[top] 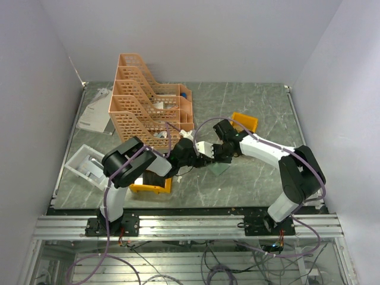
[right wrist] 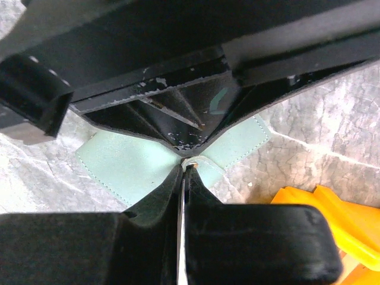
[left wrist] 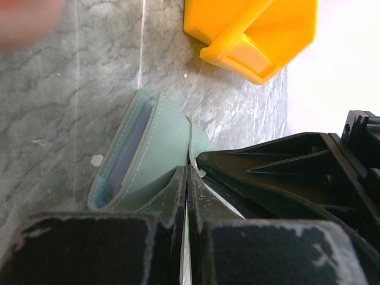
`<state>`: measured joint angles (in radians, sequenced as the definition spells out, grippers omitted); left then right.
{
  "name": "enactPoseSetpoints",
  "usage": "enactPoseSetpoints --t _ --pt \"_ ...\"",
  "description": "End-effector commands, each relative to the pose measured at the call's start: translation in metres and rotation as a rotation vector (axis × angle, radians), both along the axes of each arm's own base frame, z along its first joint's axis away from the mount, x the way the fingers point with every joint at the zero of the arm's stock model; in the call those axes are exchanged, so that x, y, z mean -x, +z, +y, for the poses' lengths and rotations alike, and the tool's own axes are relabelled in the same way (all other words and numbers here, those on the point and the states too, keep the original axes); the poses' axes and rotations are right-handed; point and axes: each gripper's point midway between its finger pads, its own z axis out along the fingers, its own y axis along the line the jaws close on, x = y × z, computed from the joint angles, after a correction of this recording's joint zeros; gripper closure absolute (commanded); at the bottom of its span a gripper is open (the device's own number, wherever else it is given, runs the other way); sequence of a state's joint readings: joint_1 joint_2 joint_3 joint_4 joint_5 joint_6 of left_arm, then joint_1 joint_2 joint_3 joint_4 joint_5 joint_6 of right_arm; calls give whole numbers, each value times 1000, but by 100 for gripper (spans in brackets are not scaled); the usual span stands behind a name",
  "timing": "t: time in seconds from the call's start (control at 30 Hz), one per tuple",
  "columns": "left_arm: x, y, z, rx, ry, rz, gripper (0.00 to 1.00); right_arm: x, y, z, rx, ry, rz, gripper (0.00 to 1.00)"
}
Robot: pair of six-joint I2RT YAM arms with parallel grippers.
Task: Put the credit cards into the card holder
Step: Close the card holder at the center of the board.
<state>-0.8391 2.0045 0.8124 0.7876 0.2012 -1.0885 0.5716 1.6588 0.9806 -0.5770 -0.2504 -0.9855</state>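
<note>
Here, both arms meet over the middle of the table (top: pixel 261 178), tip to tip above the card holder (left wrist: pixel 151 148). The grey-green holder lies on the marbled surface in front of the peach lattice file rack (top: pixel 145 101), with its flaps partly spread. In the left wrist view one stitched flap stands up on edge and shows a darker slot along its inner side.

The left tool (left wrist: pixel 187 178) has its fingers pressed together. A thin pale green edge runs between them, and it looks like a flap of the holder caught at the tips. The right tool (right wrist: pixel 184 172) is also pressed together, its tips down at the middle of the holder, where a small shiny round spot shows. A whitish sliver sits between its fingers, but I cannot tell whether that is a card or part of the holder. The two black tools are touching or very nearly so.

An orange-yellow bin (left wrist: pixel 255 29) sits on the table near the holder, beyond the right tool. A second orange-yellow bin (top: pixel 151 185) lies under the left arm, near the front edge.
</note>
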Motion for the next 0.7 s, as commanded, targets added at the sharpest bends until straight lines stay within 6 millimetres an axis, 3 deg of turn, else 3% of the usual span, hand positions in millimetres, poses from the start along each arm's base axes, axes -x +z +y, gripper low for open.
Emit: enactPoseSetpoints --t 0.0,0.33,0.53,0.67 --pt "19 -53 36 -203 28 132 93 74 -65 -45 228 41 322 100" --pt "19 -53 36 -225 14 129 93 66 -59 -28 119 -24 331 100" --pt "23 -64 38 -248 4 150 93 31 -33 -21 -45 -160 251 100" --pt "23 -66 39 -256 2 150 93 11 -12 -18 -156 -229 198 93"
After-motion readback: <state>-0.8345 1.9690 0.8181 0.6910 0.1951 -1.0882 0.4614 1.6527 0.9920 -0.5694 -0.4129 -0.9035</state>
